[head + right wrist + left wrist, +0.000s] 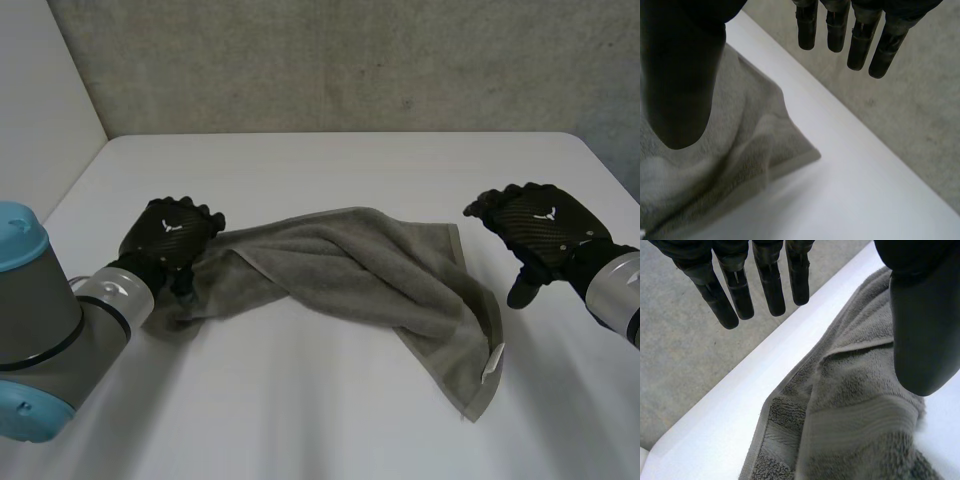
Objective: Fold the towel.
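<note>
near edge: a towel (350, 265) corner with a white tag (493, 363) points toward the camera. the towel lies bunched and twisted across the middle of the table (300, 420). grey terry, judged soft, light and limp; it will sag and drag unless held at two points. left hand (172, 232) is over its left end, fingers straight, thumb apart, nothing gripped. right hand (540, 228) is just beside the right hem, clear of the cloth, fingers straight and unclenched. best hold: pinch the hemmed corners. beyond, a grey wall (350, 60).

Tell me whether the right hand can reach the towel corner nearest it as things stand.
Probably yes. The right hand is open beside the towel, whose corner lies close by; only bare table lies between, and nothing covers that corner.
</note>
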`<act>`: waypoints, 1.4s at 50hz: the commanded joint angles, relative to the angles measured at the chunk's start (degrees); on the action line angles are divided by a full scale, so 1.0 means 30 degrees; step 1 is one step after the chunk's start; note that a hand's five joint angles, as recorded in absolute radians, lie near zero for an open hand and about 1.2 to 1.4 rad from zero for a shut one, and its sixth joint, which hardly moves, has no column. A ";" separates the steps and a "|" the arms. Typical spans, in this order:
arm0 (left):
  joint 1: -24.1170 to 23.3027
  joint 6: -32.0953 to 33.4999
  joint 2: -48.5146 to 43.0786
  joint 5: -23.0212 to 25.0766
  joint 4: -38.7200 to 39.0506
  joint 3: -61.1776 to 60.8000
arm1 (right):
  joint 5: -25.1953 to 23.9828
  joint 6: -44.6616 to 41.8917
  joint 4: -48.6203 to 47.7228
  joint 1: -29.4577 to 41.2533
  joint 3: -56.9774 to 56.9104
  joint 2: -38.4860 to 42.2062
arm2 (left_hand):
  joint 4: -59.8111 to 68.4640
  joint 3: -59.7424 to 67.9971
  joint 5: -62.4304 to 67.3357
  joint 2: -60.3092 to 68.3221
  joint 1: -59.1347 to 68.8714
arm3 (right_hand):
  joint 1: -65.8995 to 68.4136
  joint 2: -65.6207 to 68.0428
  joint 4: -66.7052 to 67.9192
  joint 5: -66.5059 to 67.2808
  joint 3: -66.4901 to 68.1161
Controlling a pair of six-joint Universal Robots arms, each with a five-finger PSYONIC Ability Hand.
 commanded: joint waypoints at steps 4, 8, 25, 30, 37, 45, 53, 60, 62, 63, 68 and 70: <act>0.0091 -0.1959 -0.0096 -0.0841 -0.0117 0.0054 | 0.0609 0.0084 -0.0787 0.1996 0.1990 -0.2385 | -0.1930 -0.1686 -0.4696 -0.2249 -0.1935 | -0.1150 -0.1338 -0.1441 -0.1019 -0.1191; 0.0091 -0.2106 -0.0125 -0.1337 -0.0293 -0.0238 | 0.1280 0.0026 -0.0787 0.3485 0.3216 -0.2532 | -0.1874 -0.1630 -0.4640 -0.2193 -0.1879 | -0.1150 -0.1338 -0.1441 -0.1019 -0.1191; 0.0588 -0.2106 -0.0650 -0.2071 -0.0967 -0.0766 | 0.2777 -0.0033 -0.3567 0.3665 0.6763 -0.0307 | -0.1875 -0.1631 -0.4640 -0.2194 -0.1879 | -0.0285 -0.0473 -0.0577 -0.0155 -0.0327; 0.0648 -0.2106 -0.1502 -0.2541 -0.0908 -0.0620 | 0.2310 -0.0091 -0.4536 0.3607 0.7321 0.0659 | -0.1594 -0.1350 -0.4359 -0.1913 -0.1598 | 0.3864 0.3677 0.3573 0.3995 0.3823; 0.0794 -0.2164 -0.2176 -0.2834 -0.0879 -0.0415 | 0.1752 -0.0121 -0.4683 0.3578 0.7380 0.1277 | -0.1201 -0.0957 -0.3967 -0.1520 -0.1206 | 0.5046 0.4858 0.4754 0.5176 0.5005; 0.0824 -0.2164 -0.2498 -0.2834 -0.0237 -0.0473 | 0.1430 -0.0589 -0.5445 0.3578 0.7410 0.1921 | -0.1089 -0.0845 -0.3855 -0.1408 -0.1094 | 0.6392 0.6204 0.6100 0.6522 0.6350; 0.0853 -0.2135 -0.2615 -0.2834 0.0381 -0.0561 | 0.1342 -0.1058 -0.6031 0.3519 0.7351 0.1951 | -0.1089 -0.0845 -0.3855 -0.1408 -0.1094 | 0.7625 0.7437 0.7334 0.7756 0.7584; 0.0853 -0.2135 -0.2644 -0.2834 0.0410 -0.0591 | 0.1342 -0.1789 -0.6090 0.3109 0.7204 0.2946 | -0.1089 -0.0845 -0.3855 -0.1408 -0.1094 | 0.6451 0.6263 0.6160 0.6581 0.6410; 0.0882 -0.2135 -0.2644 -0.2834 0.0468 -0.0620 | 0.1342 -0.1907 -0.6061 0.3022 0.7204 0.2976 | -0.1089 -0.0845 -0.3855 -0.1408 -0.1094 | 0.6448 0.6260 0.6156 0.6578 0.6406; 0.0882 -0.2135 -0.2644 -0.2834 0.0469 -0.0620 | 0.1342 -0.1995 -0.6060 0.2992 0.7204 0.2976 | -0.1089 -0.0845 -0.3855 -0.1408 -0.1094 | 0.6559 0.6371 0.6267 0.6689 0.6517; 0.0853 -0.2135 -0.2644 -0.2834 0.0469 -0.0620 | 0.1313 -0.2054 -0.5885 0.2642 0.7204 0.2976 | -0.1089 -0.0845 -0.3855 -0.1408 -0.1094 | 0.6449 0.6261 0.6157 0.6579 0.6408; 0.0882 -0.2135 -0.2644 -0.2834 0.0469 -0.0620 | 0.1313 -0.2054 -0.5885 0.2494 0.7204 0.2947 | -0.1089 -0.0845 -0.3855 -0.1408 -0.1094 | 0.6335 0.6148 0.6044 0.6466 0.6294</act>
